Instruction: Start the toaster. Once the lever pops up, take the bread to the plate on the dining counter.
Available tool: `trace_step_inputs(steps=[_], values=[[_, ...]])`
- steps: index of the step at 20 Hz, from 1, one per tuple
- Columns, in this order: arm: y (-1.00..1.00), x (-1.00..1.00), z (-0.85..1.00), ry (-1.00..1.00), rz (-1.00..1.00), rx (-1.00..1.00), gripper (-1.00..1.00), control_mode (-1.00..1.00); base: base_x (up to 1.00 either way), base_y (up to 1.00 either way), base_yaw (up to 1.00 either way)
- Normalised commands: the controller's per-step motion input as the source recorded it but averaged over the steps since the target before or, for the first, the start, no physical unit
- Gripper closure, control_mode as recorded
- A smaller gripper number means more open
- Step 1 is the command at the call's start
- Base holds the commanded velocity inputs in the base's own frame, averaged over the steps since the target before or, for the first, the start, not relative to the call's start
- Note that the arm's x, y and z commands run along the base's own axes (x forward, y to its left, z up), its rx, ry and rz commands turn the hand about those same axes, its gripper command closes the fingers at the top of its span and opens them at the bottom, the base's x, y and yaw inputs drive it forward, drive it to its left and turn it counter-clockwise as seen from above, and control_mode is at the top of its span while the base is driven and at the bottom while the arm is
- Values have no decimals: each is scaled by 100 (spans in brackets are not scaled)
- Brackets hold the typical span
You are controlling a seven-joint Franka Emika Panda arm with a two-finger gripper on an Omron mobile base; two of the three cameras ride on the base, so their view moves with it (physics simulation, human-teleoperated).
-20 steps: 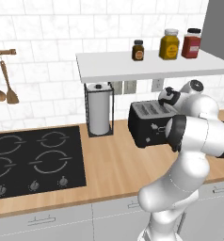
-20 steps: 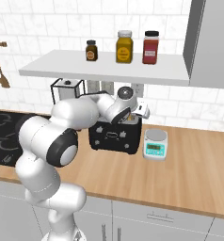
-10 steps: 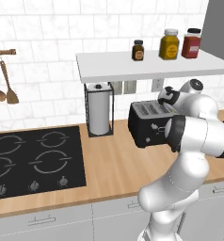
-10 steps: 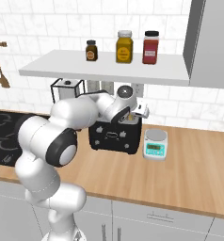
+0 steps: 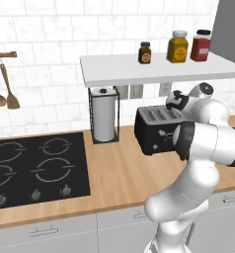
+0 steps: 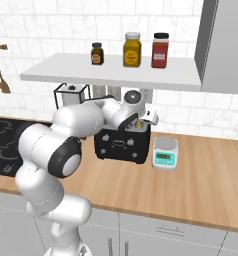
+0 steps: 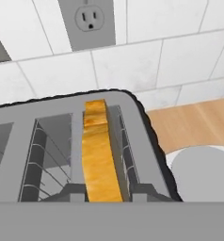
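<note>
One black toaster (image 5: 156,129) with one slice of bread (image 7: 99,155) standing in its slot, centre of the hand view. Three jars line the shelf (image 5: 139,71) across the upper right of the left base view: one small dark jar (image 5: 145,53), one yellow jar (image 5: 177,47), one red jar (image 5: 200,45). One paper towel roll (image 5: 104,120) stands in the middle. One four-ring hob (image 5: 33,168) lies at lower left, two wooden spoons (image 5: 5,91) above it. One kitchen scale (image 6: 165,153), one wall socket (image 7: 89,21).
</note>
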Motion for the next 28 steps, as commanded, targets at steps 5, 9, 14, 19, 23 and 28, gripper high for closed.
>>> trace_step_inputs(steps=[5, 9, 14, 19, 23, 28], values=[[-3, -34, 28, -23, 0, 6, 100, -100, 0, 0, 0], [-6, -36, 37, -27, 0, 7, 100, -100, 0, 0, 0], [-9, -80, 57, -26, 0, 5, 100, -100, 0, 0, 0], [-24, -100, 86, -8, -3, 1, 100, -100, 0, 0, 0], [-36, -100, 99, 1, -8, 0, 100, -100, 0, 0, 0], [-44, -100, 100, 13, -10, 0, 100, -100, 0, 0, 0]])
